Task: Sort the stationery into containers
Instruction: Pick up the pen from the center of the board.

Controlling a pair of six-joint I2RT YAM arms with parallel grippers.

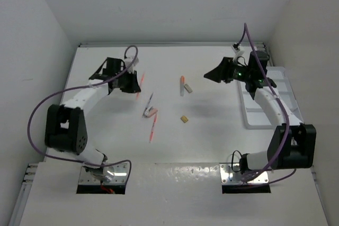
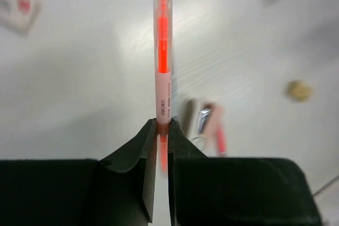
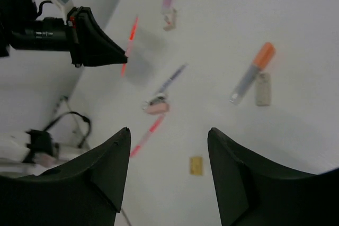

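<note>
The left claw (image 2: 163, 126) pinches a thin orange-red pen (image 2: 163, 51) partway along its length, far to the left of the white tray (image 1: 247, 114) across the tabletop (image 1: 212, 146). The pen is a slim, straight tube of clear glossy plastic over a bright orange-red core, with a pale label band carrying small dark print. The right claw (image 3: 168, 133), matt black and wedge-fingered, stands wide with nothing in it, just left of the tray. The tray is smooth, shallow and rectangular. A small tan block (image 1: 184, 119) lies well left of the tray.
</note>
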